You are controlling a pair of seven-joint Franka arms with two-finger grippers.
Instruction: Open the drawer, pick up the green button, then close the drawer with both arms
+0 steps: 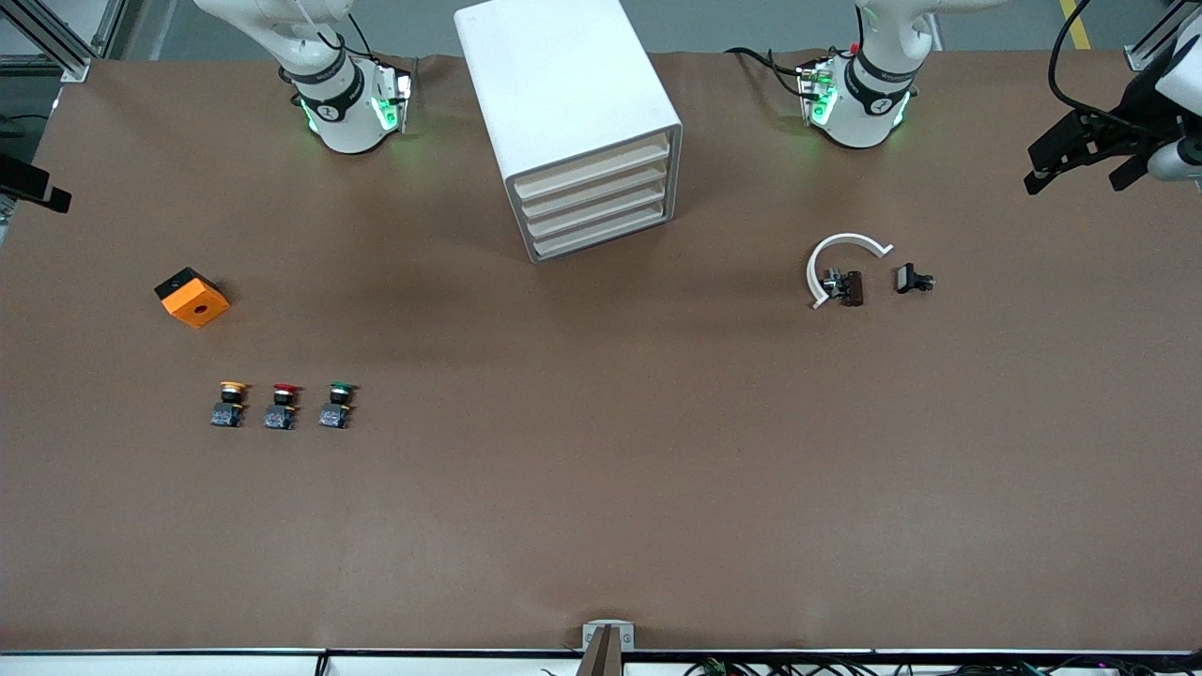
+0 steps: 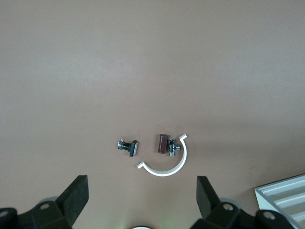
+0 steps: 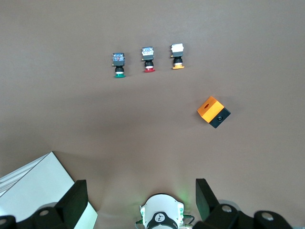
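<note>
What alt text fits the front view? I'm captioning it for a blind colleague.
A white cabinet with four shut drawers stands on a brown table between two arm bases. Nearer the camera, toward the right arm's end, lie an orange box and yellow, red and green buttons in a row; toward the left arm's end, a white clip.

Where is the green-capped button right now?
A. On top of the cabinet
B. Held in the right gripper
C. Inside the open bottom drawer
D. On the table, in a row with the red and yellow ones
D. The green button lies on the bare table at the end of a row beside the red button and yellow button, while every drawer of the cabinet is shut.
</note>
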